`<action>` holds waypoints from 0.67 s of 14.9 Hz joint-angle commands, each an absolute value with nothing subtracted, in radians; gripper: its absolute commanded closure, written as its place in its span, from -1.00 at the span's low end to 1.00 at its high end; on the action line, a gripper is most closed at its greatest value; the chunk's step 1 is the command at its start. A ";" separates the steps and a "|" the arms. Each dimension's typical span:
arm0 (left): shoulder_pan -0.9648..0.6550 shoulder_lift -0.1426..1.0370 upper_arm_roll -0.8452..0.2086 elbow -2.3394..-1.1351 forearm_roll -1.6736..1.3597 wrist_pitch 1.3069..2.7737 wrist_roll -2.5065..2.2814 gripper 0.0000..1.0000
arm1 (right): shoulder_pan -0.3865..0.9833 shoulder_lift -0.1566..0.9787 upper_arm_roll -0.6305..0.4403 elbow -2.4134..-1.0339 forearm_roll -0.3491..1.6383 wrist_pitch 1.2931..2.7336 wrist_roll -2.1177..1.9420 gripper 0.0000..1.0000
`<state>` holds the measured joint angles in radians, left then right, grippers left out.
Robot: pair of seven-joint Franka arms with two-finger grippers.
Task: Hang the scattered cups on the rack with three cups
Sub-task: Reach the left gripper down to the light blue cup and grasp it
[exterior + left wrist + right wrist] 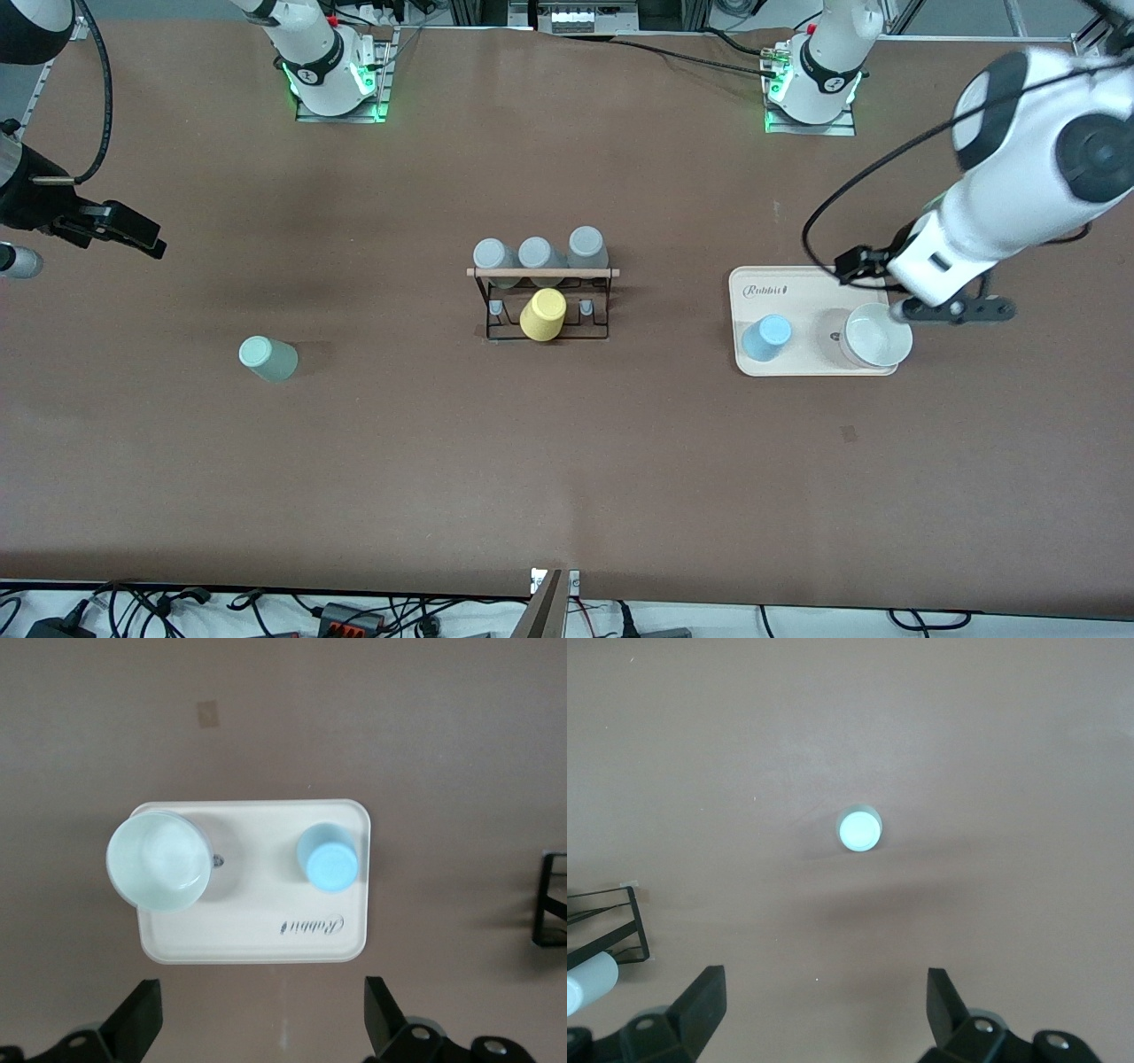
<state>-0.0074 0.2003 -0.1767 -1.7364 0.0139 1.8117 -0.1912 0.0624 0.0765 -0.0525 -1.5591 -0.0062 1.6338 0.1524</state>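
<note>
1. Your rack (545, 301) stands mid-counter (567, 461), with three grey cups (539, 255) hung along its wooden rod and a yellow cup (543, 315) on a peg on the side nearer the front camera
2. Your blue cup (766, 338) sits upside down on the cream tray (797, 285) toward the left arm's end, beside a white bowl (877, 335) on the same tray
3. Your green cup (267, 358) stands alone on the counter toward the right arm's end, well apart from the rack
4. Your left claw (264, 1023) hangs above the counter just beside the tray's edge, fingers spread wide and holding nothing
5. Your right claw (826, 1005) hangs above bare counter at its own end, fingers spread wide, nothing between them; the green cup (859, 828) shows below it
</note>
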 commanded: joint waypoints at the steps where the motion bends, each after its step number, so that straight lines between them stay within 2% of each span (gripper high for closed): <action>1: -0.025 0.337 -0.189 -1.720 0.048 1.867 -0.201 -1.00 | 0.064 0.080 -0.049 -1.548 -0.003 1.618 0.163 -1.00; 10: -0.083 0.500 -0.193 -1.770 0.051 2.003 -0.206 -1.00 | 0.064 0.080 -0.051 -1.551 -0.003 1.618 0.163 -1.00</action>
